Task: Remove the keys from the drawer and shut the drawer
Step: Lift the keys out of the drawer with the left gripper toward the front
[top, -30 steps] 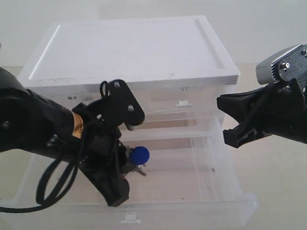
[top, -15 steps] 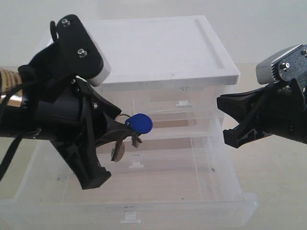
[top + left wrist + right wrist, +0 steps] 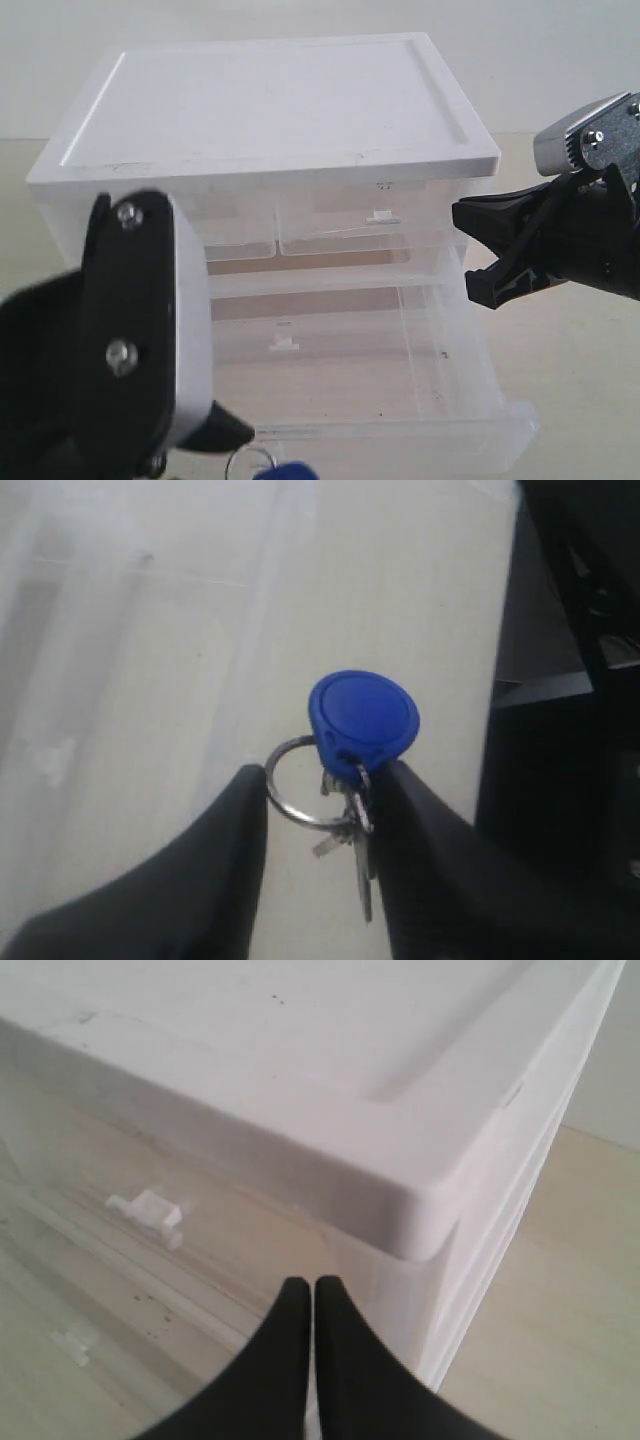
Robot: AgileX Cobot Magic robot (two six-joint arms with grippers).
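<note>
Keys (image 3: 362, 715) held in the left gripper (image 3: 320, 780); drawer (image 3: 400, 440) open.
The keys are seen at the bottom edge of the exterior view, below the drawer front. The right gripper (image 3: 313, 1295) is clenched on nothing at mid-right, beside the cabinet (image 3: 270, 100).
</note>
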